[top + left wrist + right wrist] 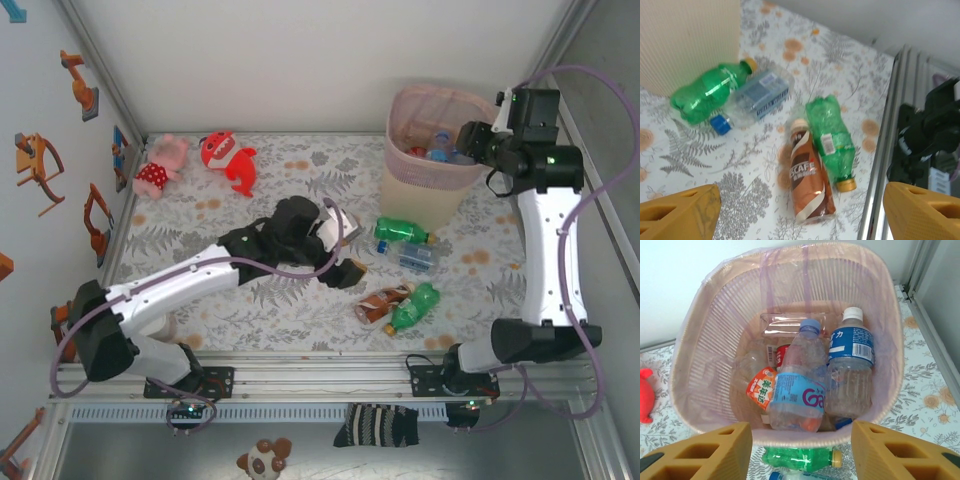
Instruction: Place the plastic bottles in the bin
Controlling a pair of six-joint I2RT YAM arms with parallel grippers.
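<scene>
Top external shows the left gripper (348,268) left of the bin (420,192), fingers spread and empty. We judge it poised for a pick. At the bin's base a green bottle (400,231) lies flat, long axis across the table, cap rightward; against it a clear bottle (418,256) points its blue cap the opposite way. Farther from the bin, a brown bottle (381,303) and a crushed green bottle (414,305) lie side by side, caps opposed. Over the bin's mouth the right gripper (801,445) hangs spread, empty — several bottles (800,390) lie inside.

Glossy plastic bottles (705,95), ribbed matt bin (705,355), fuzzy plush toys (228,160)
</scene>
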